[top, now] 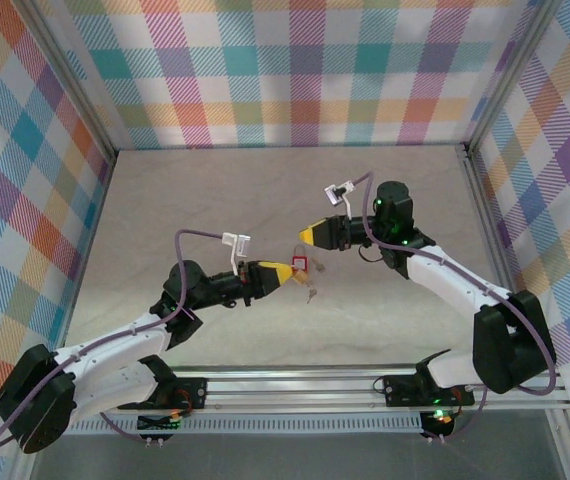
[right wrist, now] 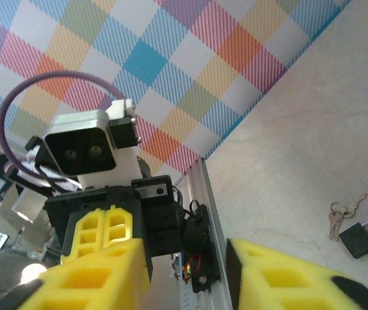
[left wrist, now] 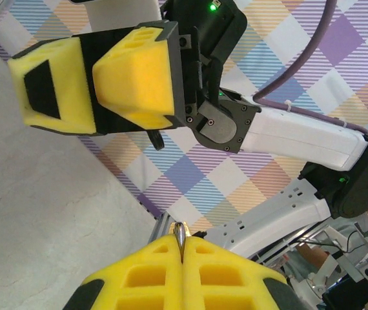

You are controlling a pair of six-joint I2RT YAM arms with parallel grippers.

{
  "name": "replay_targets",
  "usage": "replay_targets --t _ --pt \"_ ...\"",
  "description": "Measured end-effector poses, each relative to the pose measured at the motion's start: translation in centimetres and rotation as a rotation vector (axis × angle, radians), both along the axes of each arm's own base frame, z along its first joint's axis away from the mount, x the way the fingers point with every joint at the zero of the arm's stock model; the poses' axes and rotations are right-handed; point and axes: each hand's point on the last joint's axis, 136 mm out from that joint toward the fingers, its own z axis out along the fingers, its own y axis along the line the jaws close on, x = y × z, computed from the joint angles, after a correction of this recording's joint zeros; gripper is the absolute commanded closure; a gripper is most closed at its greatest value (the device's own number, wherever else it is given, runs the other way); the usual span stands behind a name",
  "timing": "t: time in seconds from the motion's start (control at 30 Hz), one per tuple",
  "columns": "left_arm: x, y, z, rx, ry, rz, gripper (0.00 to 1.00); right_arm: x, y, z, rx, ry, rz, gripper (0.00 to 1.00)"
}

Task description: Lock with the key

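We judge the task barely begun. The padlock lies on the surface with a bunch of keys just beside it, and we see nothing in its keyhole. The left gripper hangs above the padlock, fingers pinched together on what looks like a key, only its thin metal tip showing. The right gripper, also above the padlock, has its fingers partly open and empty. What is left is steadying the padlock, inserting the key and turning it. The shackle looks closed.
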Motion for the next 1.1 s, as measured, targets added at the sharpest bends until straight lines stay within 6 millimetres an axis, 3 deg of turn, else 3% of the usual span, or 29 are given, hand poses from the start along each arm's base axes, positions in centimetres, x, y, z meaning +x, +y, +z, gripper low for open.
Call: replay_targets --t 0.4,0.73,1.1 --pt "0.9 0.6 -1.8 0.072 0.028 0.06 1.0 2.0 -1.1 -0.9 -0.069 -0.032 -0.204 0.01" --pt "2.9 0.7 -3.7 0.13 0.073 0.136 1.0 2.2 -4.9 -1.8 -0.135 -0.092 -0.49 0.01" --pt "5.3 0.5 -2.8 0.124 0.09 0.221 1.0 0.7 -10.6 -5.2 -0.145 -0.142 -0.788 0.01"
